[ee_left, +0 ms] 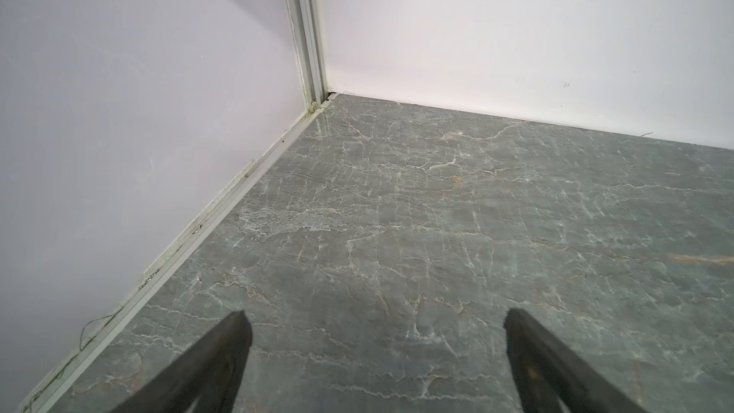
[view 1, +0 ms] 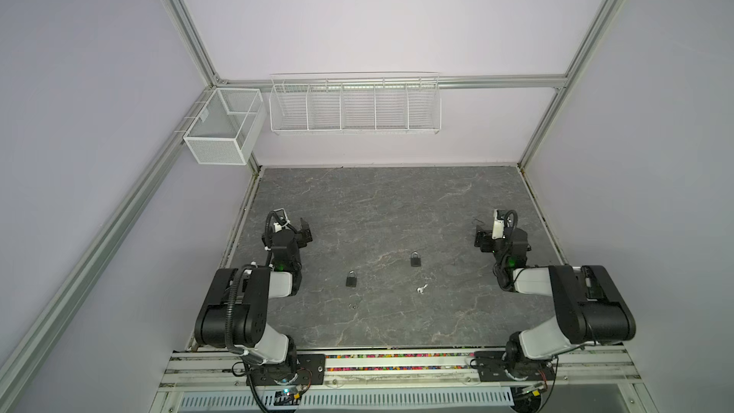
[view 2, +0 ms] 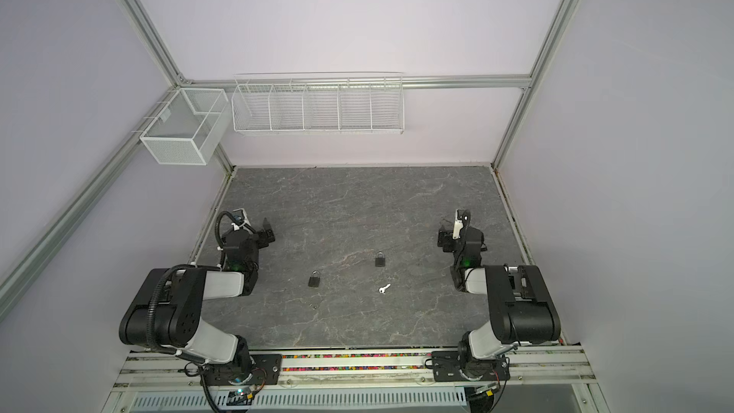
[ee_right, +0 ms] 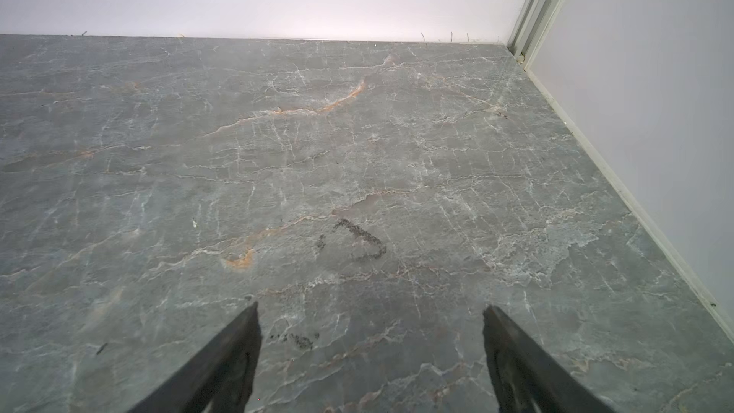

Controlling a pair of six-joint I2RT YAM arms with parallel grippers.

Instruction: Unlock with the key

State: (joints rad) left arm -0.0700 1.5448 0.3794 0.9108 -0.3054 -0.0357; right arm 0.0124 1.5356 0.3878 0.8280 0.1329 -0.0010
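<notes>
Two small dark padlocks lie on the grey marble tabletop in both top views, one left of centre (view 1: 351,279) (view 2: 314,279) and one further back and to the right (view 1: 415,260) (view 2: 380,259). A small silver key (view 1: 422,289) (view 2: 384,289) lies just in front of the right padlock. My left gripper (view 1: 305,232) (ee_left: 375,321) hovers open near the left edge, well behind and left of the padlocks. Near the right edge my right gripper (view 1: 482,238) (ee_right: 371,313) is open too. Both wrist views show only bare tabletop between the fingers; padlocks and key are out of those views.
A tiny metal bit (view 1: 352,305) lies in front of the left padlock. A white mesh box (view 1: 222,129) and a white wire rack (view 1: 354,107) hang on the walls above the table. Walls close the left, back and right sides; the arm bases sit on a rail (view 1: 397,363) in front.
</notes>
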